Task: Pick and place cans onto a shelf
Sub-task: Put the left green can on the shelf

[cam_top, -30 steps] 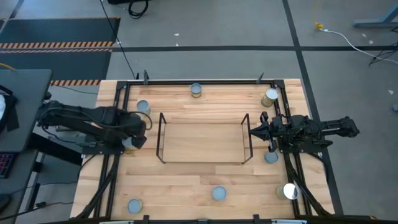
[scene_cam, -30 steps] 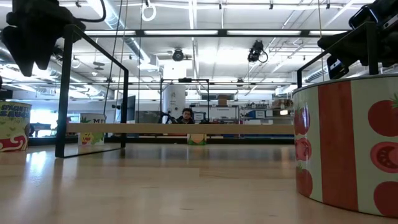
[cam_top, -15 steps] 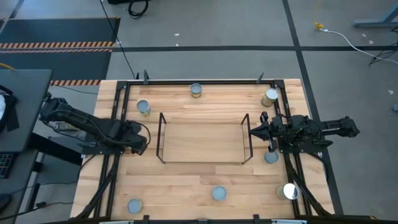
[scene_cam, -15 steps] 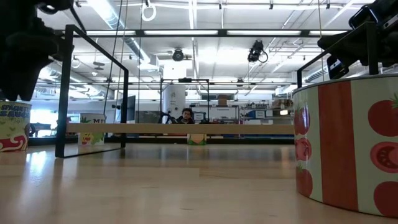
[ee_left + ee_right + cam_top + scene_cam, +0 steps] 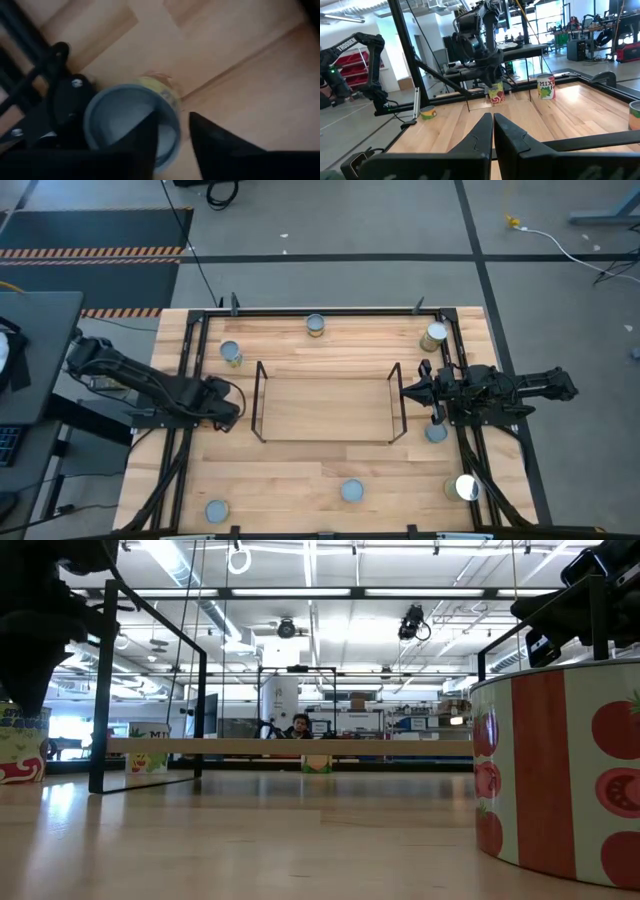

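Observation:
The shelf [image 5: 325,405] of thin dark rods stands mid-table. Just off its left end frame, my left gripper [image 5: 224,410] points down onto a can [image 5: 131,120] with a grey top and a yellowish side, which stands on the table and is almost hidden under the gripper in the high view. In the low view the can [image 5: 20,745] shows at the left edge under the dark gripper. My right gripper [image 5: 405,391] hangs shut and holds nothing, at the shelf's right end frame. My left gripper comes at the can from above, pointing down. One finger [image 5: 147,142] lies over the can's grey top and the other [image 5: 212,137] stands outside its side wall, so the rim [image 5: 176,122] sits between them. The can stands upright on the table.
Other cans stand loose around the shelf: far left [image 5: 229,352], far middle [image 5: 316,325], far right [image 5: 434,336], right [image 5: 436,433], near right [image 5: 465,487], near middle [image 5: 351,491], near left [image 5: 216,511]. A black frame [image 5: 190,360] rims the table.
My left gripper has come down and moved a little toward the table's near edge, onto the can beside the shelf's left end. The can has stayed where it was.

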Controlling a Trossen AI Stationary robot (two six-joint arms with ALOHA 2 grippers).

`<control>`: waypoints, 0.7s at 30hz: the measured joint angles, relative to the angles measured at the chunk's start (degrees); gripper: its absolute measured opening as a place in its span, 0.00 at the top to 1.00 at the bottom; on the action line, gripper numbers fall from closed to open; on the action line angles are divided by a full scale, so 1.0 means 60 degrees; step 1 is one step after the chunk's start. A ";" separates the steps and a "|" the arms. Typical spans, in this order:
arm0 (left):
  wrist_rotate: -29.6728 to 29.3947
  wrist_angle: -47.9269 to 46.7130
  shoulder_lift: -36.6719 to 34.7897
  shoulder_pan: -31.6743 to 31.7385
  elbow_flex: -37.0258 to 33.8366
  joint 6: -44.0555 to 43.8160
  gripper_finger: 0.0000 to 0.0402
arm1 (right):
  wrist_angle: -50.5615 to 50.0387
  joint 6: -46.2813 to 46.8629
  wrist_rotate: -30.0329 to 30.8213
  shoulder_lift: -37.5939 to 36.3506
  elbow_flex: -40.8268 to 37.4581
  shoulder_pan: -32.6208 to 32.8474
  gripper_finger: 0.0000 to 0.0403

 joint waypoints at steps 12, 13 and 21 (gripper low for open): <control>0.0543 -0.1187 0.0461 -0.0342 0.0862 0.0250 0.95 | 0.0023 -0.0001 0.0000 0.0000 0.0000 0.0000 0.94; 0.0584 -0.1412 0.0480 -0.0342 0.1067 0.0279 0.95 | 0.0051 -0.0001 0.0000 0.0000 0.0001 0.0000 0.94; 0.0684 -0.3184 0.0483 -0.0225 0.4234 0.1079 0.96 | 0.0068 0.0001 0.0000 -0.0003 0.0001 0.0000 0.94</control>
